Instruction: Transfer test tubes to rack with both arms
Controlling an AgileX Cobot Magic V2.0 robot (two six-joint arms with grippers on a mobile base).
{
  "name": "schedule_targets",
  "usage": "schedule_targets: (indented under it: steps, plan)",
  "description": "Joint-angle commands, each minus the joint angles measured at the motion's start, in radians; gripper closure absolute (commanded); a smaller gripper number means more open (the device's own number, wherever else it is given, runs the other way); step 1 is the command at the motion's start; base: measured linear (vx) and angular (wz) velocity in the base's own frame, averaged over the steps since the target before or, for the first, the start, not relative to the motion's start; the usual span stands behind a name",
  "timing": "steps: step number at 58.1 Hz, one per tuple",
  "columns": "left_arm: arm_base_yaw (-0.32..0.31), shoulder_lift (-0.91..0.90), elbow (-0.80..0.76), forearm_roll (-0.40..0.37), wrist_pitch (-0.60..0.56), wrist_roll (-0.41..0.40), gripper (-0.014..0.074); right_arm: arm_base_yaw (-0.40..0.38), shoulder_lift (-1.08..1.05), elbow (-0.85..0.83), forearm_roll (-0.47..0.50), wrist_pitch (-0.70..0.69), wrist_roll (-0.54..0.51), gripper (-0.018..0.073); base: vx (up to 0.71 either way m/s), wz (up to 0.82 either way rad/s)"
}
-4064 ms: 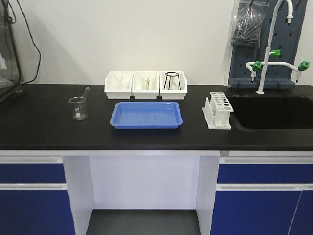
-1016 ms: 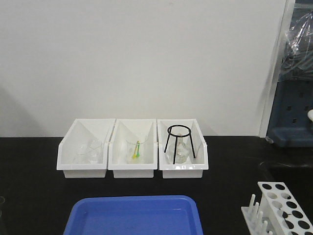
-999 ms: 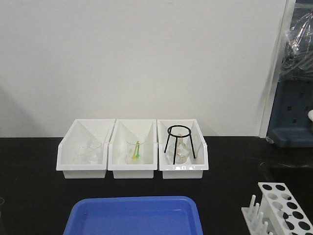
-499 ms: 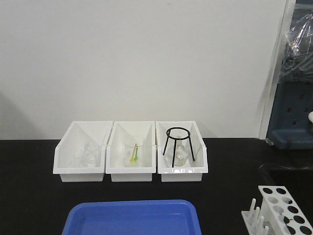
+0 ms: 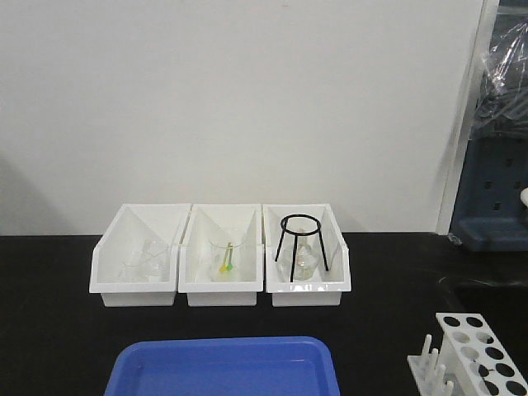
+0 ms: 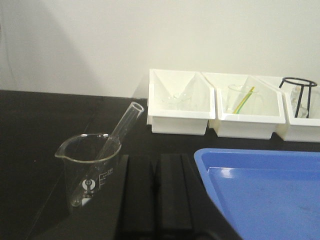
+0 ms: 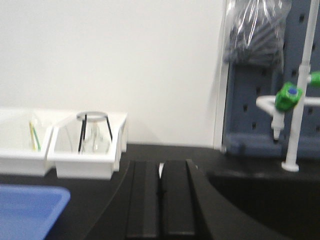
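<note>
Black benchtop (image 5: 49, 330), open gap between blue tray (image 5: 223, 367) and rack (image 5: 459, 340)

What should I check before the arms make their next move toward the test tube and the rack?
1. Test tube found: it leans in the beaker, open end up, left of the blue tray: ok.
2. Left hand open for a grasp: fingers together, holding nothing: not ok.
3. Right hand open: fingers together, holding nothing: not ok.
4. Rack upright, visible holes free: ok.
5. More test tubes elsewhere: cannot tell.
</note>
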Motion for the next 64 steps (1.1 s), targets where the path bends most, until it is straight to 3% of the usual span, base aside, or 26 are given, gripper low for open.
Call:
schedule_targets:
  steps: [1,10,16,19,26,34,47,56,64]
  plan:
    - [0.002,-0.012,-0.034,0.000,-0.116,-0.006,0.0601,-0.001,-0.010,0.013,-0.012,-0.159,-0.002,0.0568,0.00,0.00]
    - [0.002,-0.012,-0.034,0.000,-0.278,-0.008,0.0601,-0.002,-0.009,-0.012,-0.012,-0.203,0.000,0.0568,0.00,0.00]
    - [0.002,-0.012,-0.047,0.000,-0.440,-0.005,0.0600,-0.002,-0.007,-0.100,-0.012,-0.100,-0.001,0.0568,0.00,0.00]
    - [0.002,-0.012,-0.069,0.000,-0.456,-0.005,0.0600,-0.002,0.003,-0.155,-0.012,-0.034,-0.001,0.0568,0.00,0.00]
    - [0.002,-0.003,-0.163,0.000,-0.401,0.029,0.0598,-0.002,0.052,-0.280,-0.012,0.061,-0.001,0.0566,0.00,0.00]
    - [0.002,0.058,-0.287,0.000,-0.304,0.093,0.0596,-0.002,0.123,-0.390,-0.013,0.061,-0.001,0.0562,0.00,0.00]
    - [0.002,0.220,-0.367,0.000,-0.185,0.151,0.0551,-0.002,0.258,-0.422,-0.016,0.075,-0.001,0.0536,0.00,0.00]
    - [0.002,0.306,-0.357,0.000,-0.151,0.151,0.0472,-0.002,0.339,-0.422,-0.016,0.088,-0.001,0.0480,0.00,0.00]
    - [0.002,0.368,-0.357,0.000,-0.089,0.151,0.0323,-0.002,0.393,-0.422,-0.016,0.088,-0.001,0.0368,0.00,0.00]
